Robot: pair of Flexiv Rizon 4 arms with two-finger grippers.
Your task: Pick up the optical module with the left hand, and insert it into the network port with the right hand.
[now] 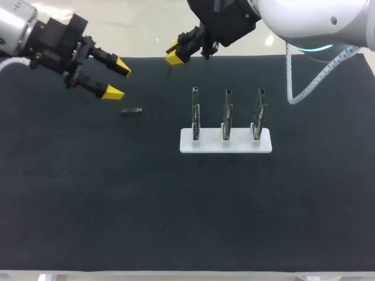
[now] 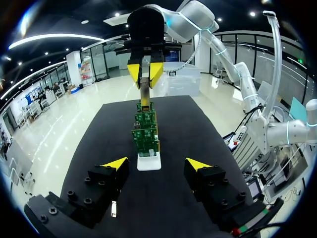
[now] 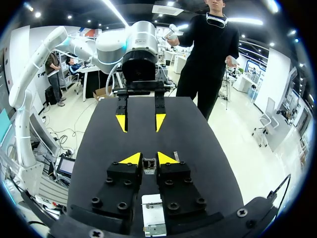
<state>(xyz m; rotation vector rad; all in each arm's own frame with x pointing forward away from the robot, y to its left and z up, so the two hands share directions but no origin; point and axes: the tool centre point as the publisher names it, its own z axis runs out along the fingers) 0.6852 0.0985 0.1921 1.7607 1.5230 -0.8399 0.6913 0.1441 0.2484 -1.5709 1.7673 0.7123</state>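
Black mat (image 1: 88, 205) over the table. Module (image 1: 132, 110), small and grey, lies flat on it, alone, touching nothing. Left gripper (image 1: 116, 80) hangs above the mat at about 11 o'clock from the module, near but clear of it. Its fingers are spread wide with nothing between them. White holder (image 1: 211, 144) sits at roughly 4 o'clock from the module, well apart, with three green boards (image 1: 227, 114) standing upright in a row. Right gripper (image 1: 174, 54) is over the mat's far edge, at 11 o'clock from the holder. Its fingers are narrow, pinching a slim bar (image 2: 143, 91) from both sides. Bar points down out of the tips. Cannot tell what it is. From the left wrist, the boards line up one behind another, with the right gripper beyond them.
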